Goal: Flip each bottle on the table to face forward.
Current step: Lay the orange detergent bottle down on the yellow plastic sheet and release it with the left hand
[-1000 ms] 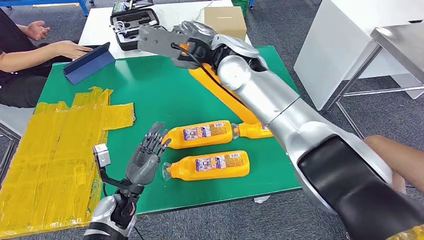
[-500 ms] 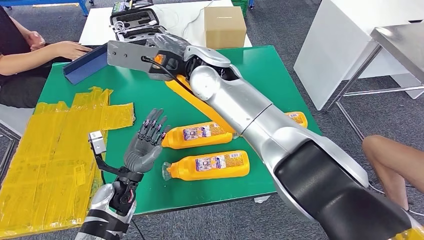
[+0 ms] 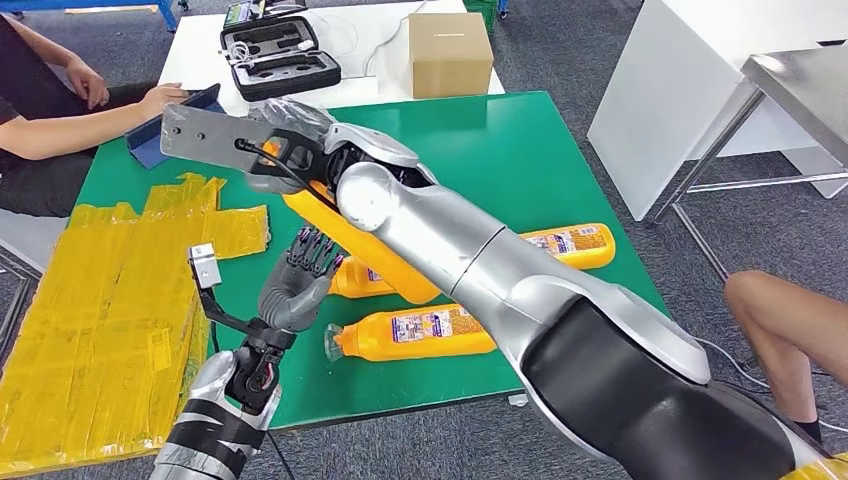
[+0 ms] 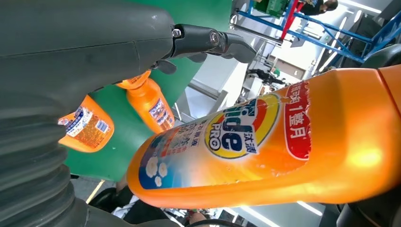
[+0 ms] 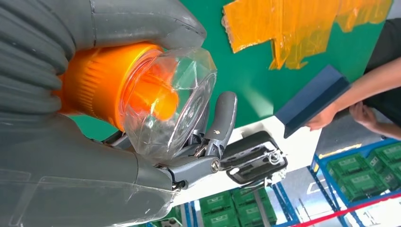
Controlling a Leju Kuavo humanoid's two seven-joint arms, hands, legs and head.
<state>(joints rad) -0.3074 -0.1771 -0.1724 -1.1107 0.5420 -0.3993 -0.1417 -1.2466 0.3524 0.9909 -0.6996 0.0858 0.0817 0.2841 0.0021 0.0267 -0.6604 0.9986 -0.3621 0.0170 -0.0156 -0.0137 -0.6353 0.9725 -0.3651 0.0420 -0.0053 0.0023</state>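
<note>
My right hand grips an orange detergent bottle by its cap end and holds it slanted above the green table. The clear-wrapped cap sits inside that hand's fingers. My left hand is raised with fingers apart, right beside the held bottle's body, whose Tide label faces it; whether they touch is unclear. One bottle lies near the front edge and another to the right. A third lies half hidden behind my arm.
Crinkled yellow sheets cover the table's left side. A person's arms and a blue folder are at the far left corner. A black case and cardboard box sit on the white table behind. A person's knee is at the right.
My right arm has swung the held bottle to the left and nearer, bringing its body beside my left hand. The bottle at the right has come partly into view. My left hand has risen slightly.
</note>
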